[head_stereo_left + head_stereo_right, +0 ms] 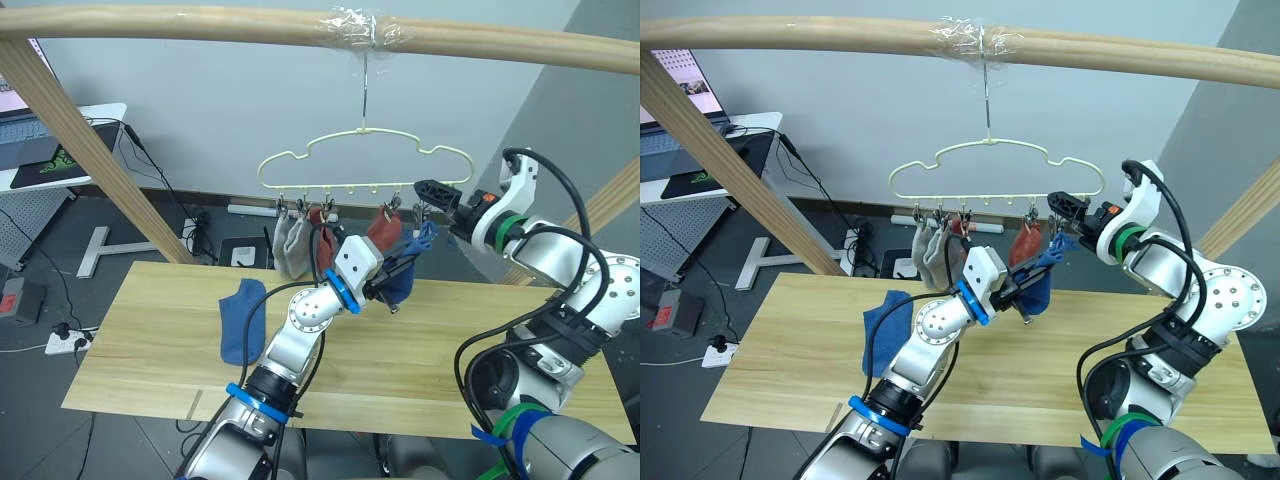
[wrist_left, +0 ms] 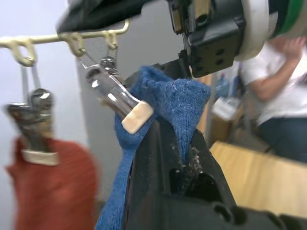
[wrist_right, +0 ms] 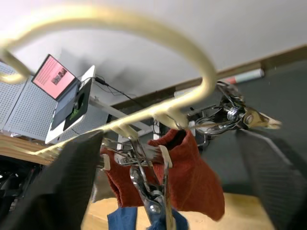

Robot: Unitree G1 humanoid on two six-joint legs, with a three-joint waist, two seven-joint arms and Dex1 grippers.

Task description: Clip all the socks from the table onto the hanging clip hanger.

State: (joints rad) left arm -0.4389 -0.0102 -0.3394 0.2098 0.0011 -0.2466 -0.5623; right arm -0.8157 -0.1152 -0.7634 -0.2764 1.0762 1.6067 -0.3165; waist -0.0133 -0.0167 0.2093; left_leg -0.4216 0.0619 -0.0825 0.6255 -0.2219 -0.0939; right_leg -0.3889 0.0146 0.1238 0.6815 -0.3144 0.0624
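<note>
Blue sock (image 2: 168, 103) in left gripper (image 1: 392, 272)

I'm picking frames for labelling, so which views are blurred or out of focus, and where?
Left wrist view: the rust-red sock and its clip are smeared, the person behind is soft, and the blue sock is fairly sharp. Right wrist view: the clip hanger wire and dark foreground shapes are blurred. Both eye views are sharp.

1 blue sock (image 1: 240, 320) lies on the table (image 1: 140, 350).
</note>
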